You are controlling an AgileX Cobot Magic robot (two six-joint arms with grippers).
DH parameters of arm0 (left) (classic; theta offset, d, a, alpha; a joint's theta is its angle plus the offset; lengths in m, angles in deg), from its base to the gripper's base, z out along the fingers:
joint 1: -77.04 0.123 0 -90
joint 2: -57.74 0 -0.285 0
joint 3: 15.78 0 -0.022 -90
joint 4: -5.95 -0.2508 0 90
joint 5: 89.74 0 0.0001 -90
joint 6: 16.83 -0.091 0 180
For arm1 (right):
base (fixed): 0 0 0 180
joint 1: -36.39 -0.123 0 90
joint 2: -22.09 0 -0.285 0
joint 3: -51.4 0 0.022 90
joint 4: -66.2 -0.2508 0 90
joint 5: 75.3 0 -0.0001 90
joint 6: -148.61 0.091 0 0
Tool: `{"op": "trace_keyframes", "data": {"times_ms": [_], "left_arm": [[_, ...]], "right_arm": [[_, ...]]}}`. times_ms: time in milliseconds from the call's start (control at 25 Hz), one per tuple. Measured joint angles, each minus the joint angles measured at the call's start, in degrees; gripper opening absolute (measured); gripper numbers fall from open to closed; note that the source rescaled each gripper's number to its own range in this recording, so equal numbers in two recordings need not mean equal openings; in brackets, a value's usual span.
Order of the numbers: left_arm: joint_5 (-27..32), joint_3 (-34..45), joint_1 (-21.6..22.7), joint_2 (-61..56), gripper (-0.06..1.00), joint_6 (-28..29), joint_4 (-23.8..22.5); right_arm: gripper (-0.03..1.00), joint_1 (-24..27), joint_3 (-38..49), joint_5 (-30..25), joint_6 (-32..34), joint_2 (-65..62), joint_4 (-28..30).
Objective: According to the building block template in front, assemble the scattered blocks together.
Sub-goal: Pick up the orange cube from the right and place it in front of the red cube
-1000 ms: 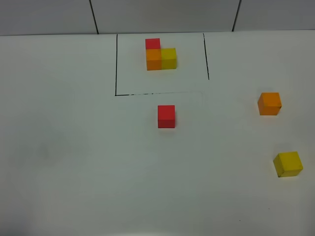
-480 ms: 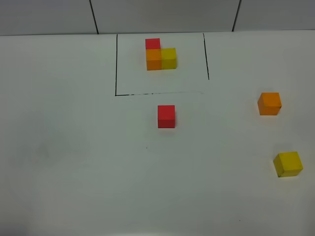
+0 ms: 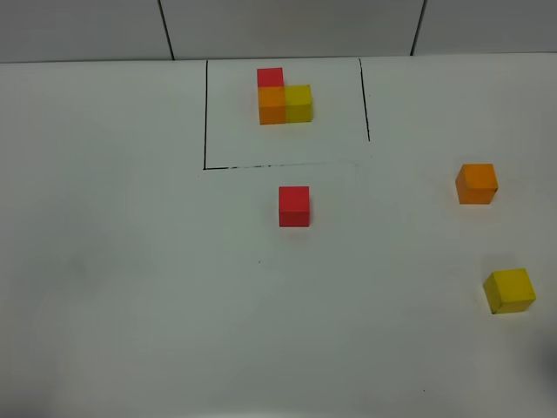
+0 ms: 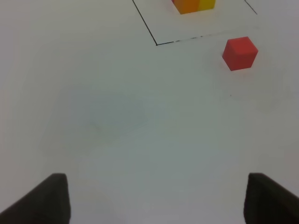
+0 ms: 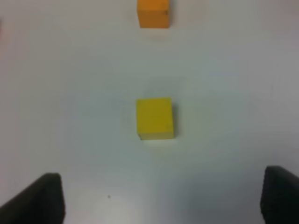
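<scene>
The template [image 3: 284,96] is an L-shaped cluster of red, orange and yellow cubes inside a black-lined box at the back; its edge shows in the left wrist view [image 4: 194,5]. The loose red cube [image 3: 294,206] sits just in front of the box, also in the left wrist view [image 4: 239,53]. The loose orange cube [image 3: 477,184] and yellow cube [image 3: 510,290] sit at the right. The right wrist view shows the yellow cube [image 5: 154,118] ahead of my open right gripper [image 5: 161,196], the orange cube [image 5: 153,13] beyond. My left gripper [image 4: 156,198] is open and empty.
A black-lined rectangle [image 3: 205,113] marks the template area on the white table. A grey wall with dark seams [image 3: 165,30] runs along the back. A faint shadow shows at the lower right edge of the high view [image 3: 548,361].
The cubes have not moved. A faint shadow has appeared at the lower right edge of the high view.
</scene>
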Motion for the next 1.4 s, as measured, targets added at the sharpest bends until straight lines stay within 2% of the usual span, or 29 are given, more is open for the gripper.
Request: {"op": "trace_keyframes", "data": {"times_ms": [280,480,800,1080,1400], "left_arm": [[0.0,0.0,0.1,0.0,0.81,0.0,0.0],[0.0,0.0,0.1,0.0,0.81,0.0,0.0],[0.0,0.0,0.1,0.0,0.81,0.0,0.0],[0.0,0.0,0.1,0.0,0.81,0.0,0.0],[0.0,0.0,0.1,0.0,0.81,0.0,0.0]], "right_arm": [[0.72,0.0,-5.9,6.7,-7.6,23.5,-3.3],[0.72,0.0,-13.5,10.0,-9.0,37.0,-3.4],[0.72,-1.1,-25.5,12.3,-9.1,54.4,-4.1],[0.72,-4.5,-35.4,13.3,-4.2,66.9,-3.0],[0.72,-4.6,-41.2,13.0,-2.7,76.3,-0.3]]}}
